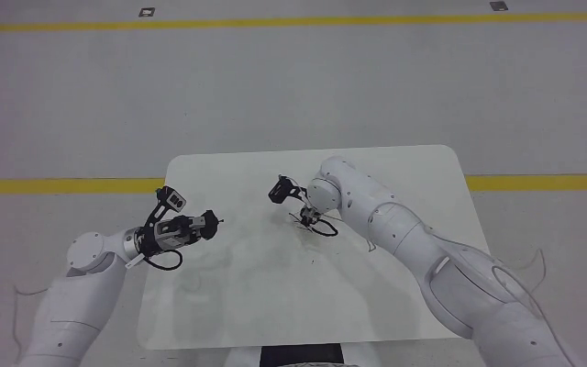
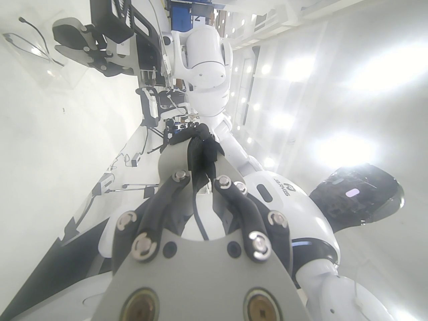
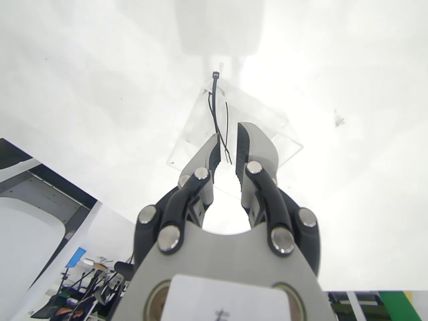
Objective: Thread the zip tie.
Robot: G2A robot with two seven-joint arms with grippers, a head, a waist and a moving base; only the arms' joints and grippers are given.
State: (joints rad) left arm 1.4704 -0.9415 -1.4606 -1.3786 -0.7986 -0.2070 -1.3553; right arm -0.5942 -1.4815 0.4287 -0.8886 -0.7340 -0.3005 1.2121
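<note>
White table with rounded corners, clear plastic tray on it, black zip ties inside

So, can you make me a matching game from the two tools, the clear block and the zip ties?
Things: 1 left tool; 2 right tool; 3 clear block; 4 zip ties.
States: A on the white table; B open; C black, lying across the block; D shut on a black strip.
Pairs: 1-D, 2-B, 3-A, 4-C.
</note>
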